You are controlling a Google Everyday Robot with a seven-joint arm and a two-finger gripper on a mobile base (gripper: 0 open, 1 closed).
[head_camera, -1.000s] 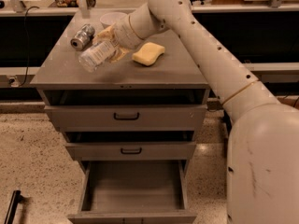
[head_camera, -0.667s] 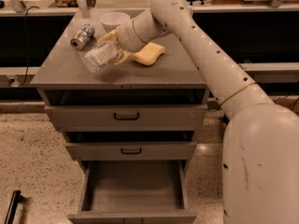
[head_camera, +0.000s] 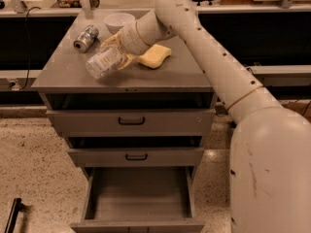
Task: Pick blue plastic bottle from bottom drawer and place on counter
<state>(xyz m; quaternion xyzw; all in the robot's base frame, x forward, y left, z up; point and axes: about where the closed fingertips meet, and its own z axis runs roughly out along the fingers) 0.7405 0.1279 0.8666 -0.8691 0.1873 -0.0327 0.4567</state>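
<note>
The blue plastic bottle (head_camera: pixel 103 62), clear with a whitish label, is tilted just over the counter (head_camera: pixel 73 74), its far end pointing down-left. My gripper (head_camera: pixel 116 50) is opening at its upper end, reaching in from the right over the middle of the counter. Below, the bottom drawer (head_camera: pixel 138 198) stands pulled out with nothing showing inside it. Whether the bottle touches the counter I cannot tell.
A silver can (head_camera: pixel 86 37) lies at the counter's back left, a white bowl (head_camera: pixel 119 21) behind it, and a yellow sponge (head_camera: pixel 154 56) just right of my gripper. Two upper drawers with black handles (head_camera: pixel 131 121) sit slightly open. My arm (head_camera: pixel 218 72) crosses the right side.
The bottle and my gripper have shifted slightly toward the front of the counter and lower.
</note>
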